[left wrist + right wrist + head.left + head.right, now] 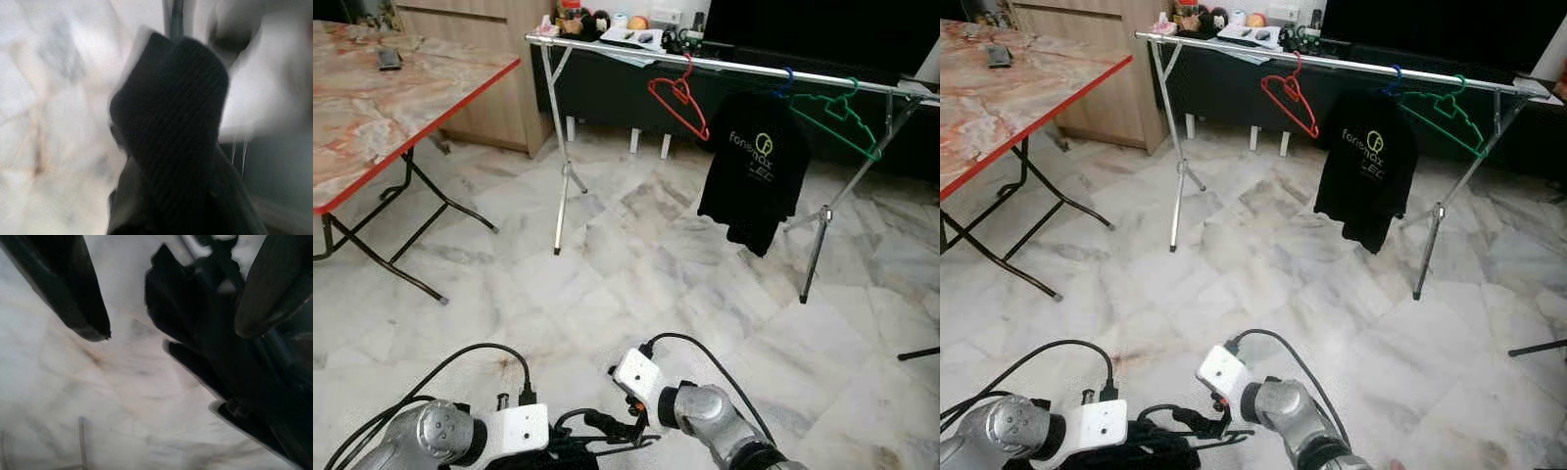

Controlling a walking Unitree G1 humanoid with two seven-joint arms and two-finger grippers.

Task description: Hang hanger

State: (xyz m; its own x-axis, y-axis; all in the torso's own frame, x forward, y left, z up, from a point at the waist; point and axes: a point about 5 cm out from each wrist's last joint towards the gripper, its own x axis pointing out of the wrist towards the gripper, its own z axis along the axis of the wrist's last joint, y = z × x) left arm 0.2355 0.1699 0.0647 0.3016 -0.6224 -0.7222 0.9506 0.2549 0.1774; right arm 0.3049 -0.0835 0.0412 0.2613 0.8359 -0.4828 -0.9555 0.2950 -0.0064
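**Both end effectors low over the floor, a dark hanger between them**

Left eye view: the left end effector (570,443) and the right end effector (625,423) sat near 6 o'clock, close together over the marble floor (636,264). A thin black hanger (619,441) with dark cloth bunched beneath it lay between them; how firmly either one held it could not be told here. Open floor stretched from the arms up to the clothes rail (724,67) at 12 to 2 o'clock. On the rail hung three hangers: one red hanger (679,106), one green hanger (837,122) and one blue hanger (785,80) carrying a black T-shirt (753,166). One folding table (372,108) with a red edge stood at 10 o'clock, its legs reaching into the floor space.

Right eye view: the same scene, with the rail's two leg frames standing on the floor and free room between them.

Left wrist view: blurred. Two ribbed black fingers, closed together, covered the middle.

Right wrist view: the right end effector's two fingers (68,289) stood well apart, with dark cloth and a hanger part lying between and beyond them over pale marble, not clamped.
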